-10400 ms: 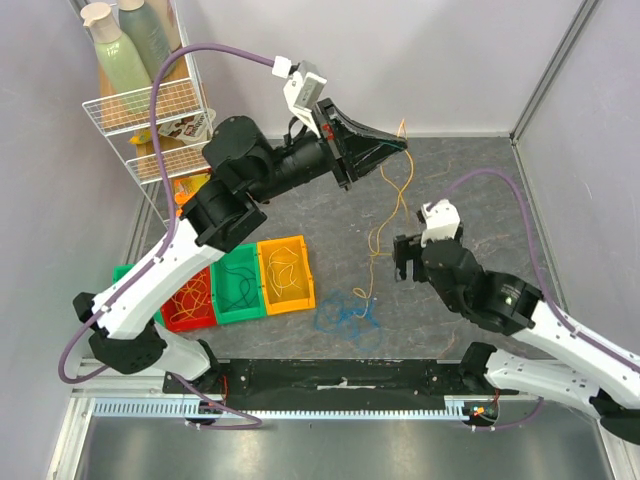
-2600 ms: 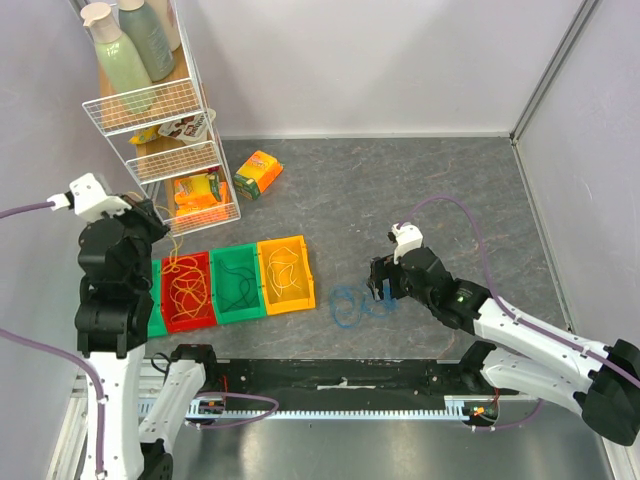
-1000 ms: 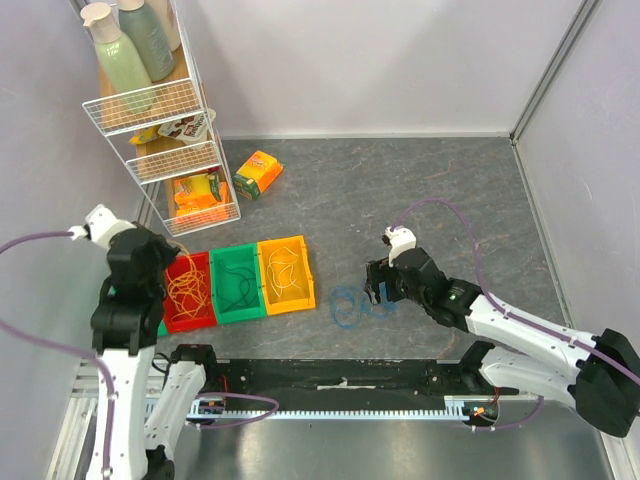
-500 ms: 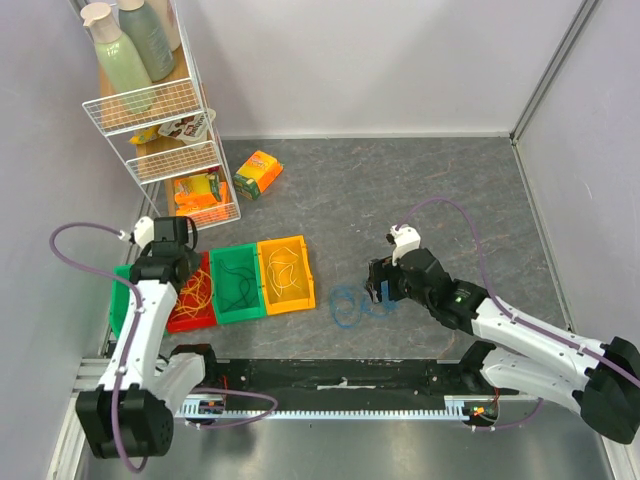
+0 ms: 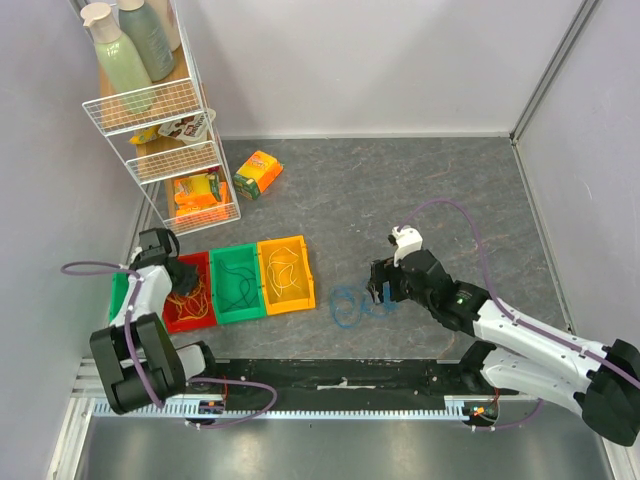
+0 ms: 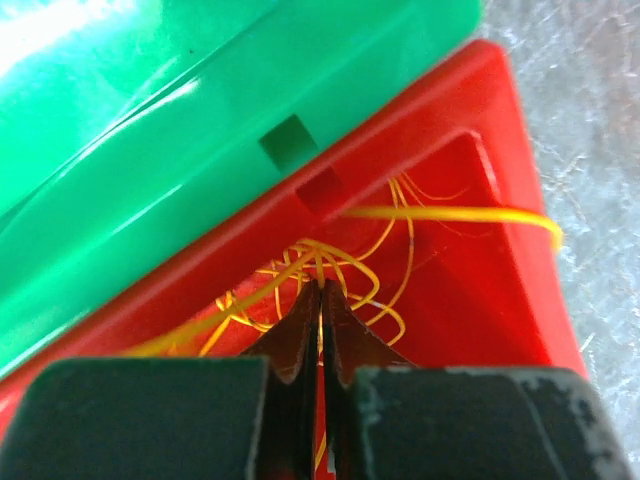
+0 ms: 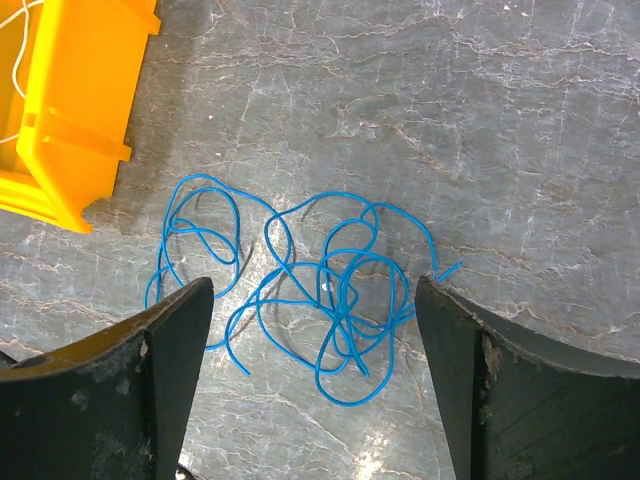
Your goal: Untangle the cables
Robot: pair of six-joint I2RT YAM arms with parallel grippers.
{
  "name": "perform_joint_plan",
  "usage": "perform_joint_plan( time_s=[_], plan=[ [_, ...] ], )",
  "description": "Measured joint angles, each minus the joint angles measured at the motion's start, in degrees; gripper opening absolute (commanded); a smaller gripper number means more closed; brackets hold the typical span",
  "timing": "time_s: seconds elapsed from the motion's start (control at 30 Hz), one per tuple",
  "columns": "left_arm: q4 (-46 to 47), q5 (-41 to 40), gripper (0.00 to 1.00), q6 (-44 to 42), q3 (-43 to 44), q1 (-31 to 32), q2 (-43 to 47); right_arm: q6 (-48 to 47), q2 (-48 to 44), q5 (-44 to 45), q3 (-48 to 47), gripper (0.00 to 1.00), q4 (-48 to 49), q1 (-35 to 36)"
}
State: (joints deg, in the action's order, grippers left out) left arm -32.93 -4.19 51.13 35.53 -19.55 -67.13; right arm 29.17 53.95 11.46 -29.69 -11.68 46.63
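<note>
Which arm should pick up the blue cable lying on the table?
Right. The right pincer is open and hangs directly over the blue cable, with a finger on either side of it. The left pincer is shut on the orange cables down in the red bin.

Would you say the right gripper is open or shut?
Open: the right gripper has its fingers wide apart above the tangled thin blue cable.

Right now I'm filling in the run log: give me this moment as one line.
left gripper: shut on orange cables in red bin | right gripper: open, above blue cable on table | status: blue cable unpicked
</note>
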Motion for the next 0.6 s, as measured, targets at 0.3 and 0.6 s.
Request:
perform_joint_plan(
  time_s=[0.3,0.6],
  plan=[
    [1.5,0.8,0.88,-2.1,-1.1,0.0,2.0,-0.1,-0.5,0.5,0.7,0.9,0.0,0.0],
    [-4.4,-1.7,0.9,-8.3,6.4,0.0,20.0,-0.7,2.2,-0.2,1.0,0.89,0.9,0.0]
  ],
)
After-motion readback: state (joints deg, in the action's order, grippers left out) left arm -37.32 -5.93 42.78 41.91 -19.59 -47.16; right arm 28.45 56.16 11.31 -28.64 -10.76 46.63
